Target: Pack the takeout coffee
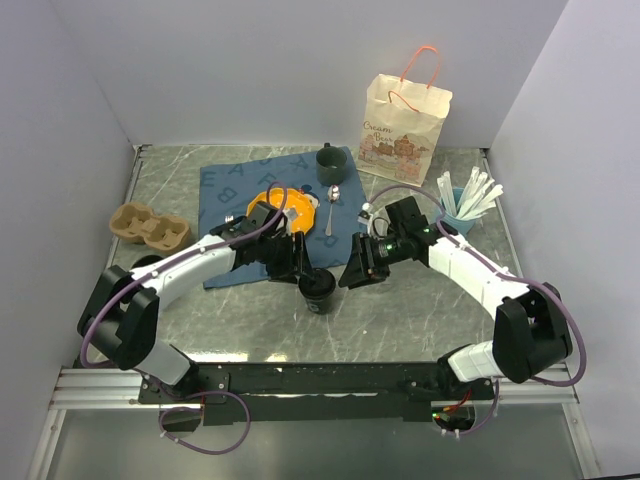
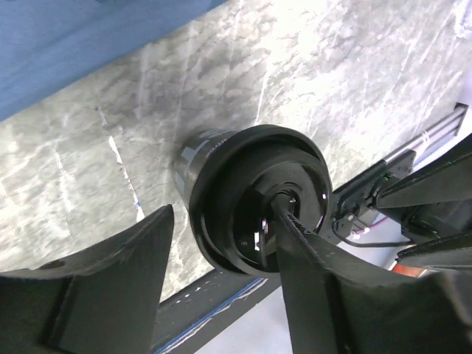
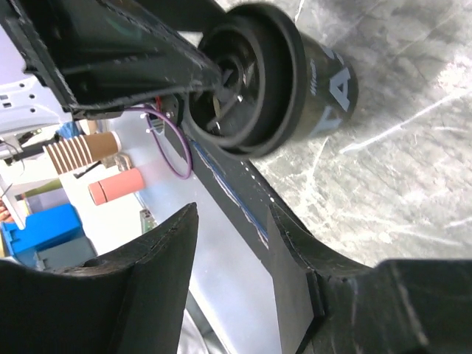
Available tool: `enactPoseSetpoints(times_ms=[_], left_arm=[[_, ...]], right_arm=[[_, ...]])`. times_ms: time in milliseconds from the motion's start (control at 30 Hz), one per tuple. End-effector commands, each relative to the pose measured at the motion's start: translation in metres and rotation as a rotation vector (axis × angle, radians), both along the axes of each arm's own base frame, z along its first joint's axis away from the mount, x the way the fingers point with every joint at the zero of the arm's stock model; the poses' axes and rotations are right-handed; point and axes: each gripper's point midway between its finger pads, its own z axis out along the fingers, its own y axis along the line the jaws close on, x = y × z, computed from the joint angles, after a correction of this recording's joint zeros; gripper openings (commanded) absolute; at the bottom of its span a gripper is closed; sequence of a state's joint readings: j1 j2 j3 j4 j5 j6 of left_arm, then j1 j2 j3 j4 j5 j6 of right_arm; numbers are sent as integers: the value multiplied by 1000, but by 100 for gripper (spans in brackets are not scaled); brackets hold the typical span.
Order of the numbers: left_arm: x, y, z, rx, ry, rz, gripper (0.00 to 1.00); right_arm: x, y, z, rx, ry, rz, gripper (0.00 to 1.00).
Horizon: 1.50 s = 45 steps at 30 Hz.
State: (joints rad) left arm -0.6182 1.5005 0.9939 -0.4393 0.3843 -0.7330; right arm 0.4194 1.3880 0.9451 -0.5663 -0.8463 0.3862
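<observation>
The cup [image 1: 318, 290] stands upright, lid on, on the bare surface [image 1: 420, 320] just nearer than its middle, beside the mat [image 1: 232, 190]. The left hand [image 2: 225, 219] straddles its top with fingers apart, one at the lid's rim and the other clear, so nothing is gripped. The right hand [image 3: 232, 214] hovers just beside it, open and empty, probably placed to steady or take it. The bag [image 1: 405, 118] stands at the far edge, mouth up for loading.

Black lidded cup [image 1: 318, 291] stands upright, well apart from paper bag [image 1: 405, 122].
</observation>
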Motion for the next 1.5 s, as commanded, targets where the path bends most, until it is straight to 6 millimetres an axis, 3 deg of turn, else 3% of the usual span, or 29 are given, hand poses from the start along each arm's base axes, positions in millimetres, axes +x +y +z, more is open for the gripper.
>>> enactPoseSetpoints(times_ms=[0,533,767,933,1067,1233,1333,1467], left_arm=[[8,5,12,52,-29,5,63],[9,-1,36,-2,-58,3,65],[31,11,50,72,-125,51,72],[49,42,49,130,-151,155,79],[55,77,43,215,-164,246,99],[49,123,37,320,-152,356,97],[44,149,36,390,-172,422,97],[30,169,31,414,-196,459,97]], right_arm=[[2,-4,11,-37,-42,-1,51],[9,-7,19,-62,-89,-35,51],[17,-10,25,-153,-153,-93,53],[21,3,42,-232,-244,-85,65],[24,11,55,-305,-322,-76,79],[24,25,61,-367,-370,-60,100],[22,31,57,-393,-375,-57,100],[18,38,47,-464,-398,-22,100]])
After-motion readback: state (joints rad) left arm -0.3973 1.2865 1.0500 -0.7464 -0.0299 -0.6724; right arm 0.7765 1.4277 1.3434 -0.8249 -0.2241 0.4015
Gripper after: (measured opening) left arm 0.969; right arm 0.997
